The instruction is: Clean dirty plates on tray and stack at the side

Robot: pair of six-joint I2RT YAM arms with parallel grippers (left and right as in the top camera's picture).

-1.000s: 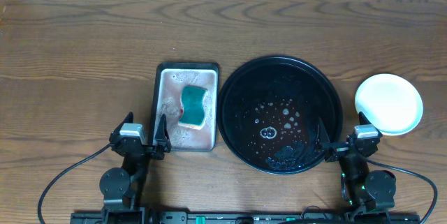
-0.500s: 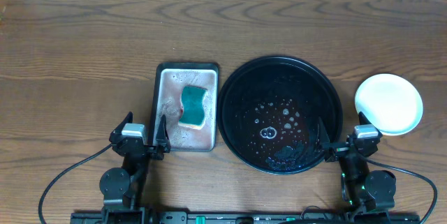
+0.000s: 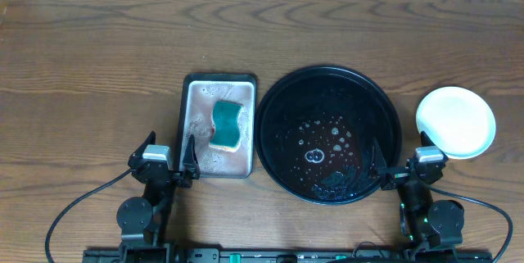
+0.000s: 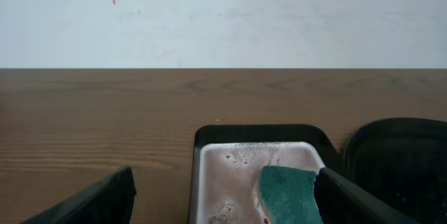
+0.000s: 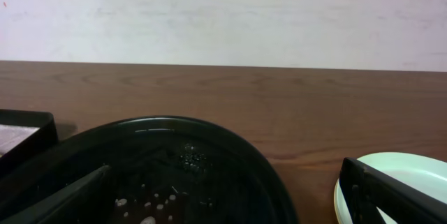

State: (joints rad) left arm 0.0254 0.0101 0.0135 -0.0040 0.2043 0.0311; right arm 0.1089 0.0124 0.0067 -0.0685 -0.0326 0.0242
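Observation:
The plates (image 3: 456,122) sit together as one pale pile on the bare wood right of the tray; only the clean top one shows, and its mint-green edge (image 5: 401,172) appears in the right wrist view. The black tray (image 3: 282,107) holds only water drops and foam, with no plate on it; its rim (image 5: 209,128) fills the right wrist view. My left gripper (image 3: 169,140) (image 4: 223,203) stands open at the near end of the silver tray. My right gripper (image 3: 399,142) (image 5: 227,196) stands open between the black tray's near right rim and the plates, holding nothing.
A rectangular silver tray (image 3: 219,77) (image 4: 258,132) left of the black tray holds soapy, reddish water and a green sponge (image 3: 227,124) (image 4: 290,192). Brown wood tabletop (image 3: 98,74) stretches to the left and back, up to a white wall.

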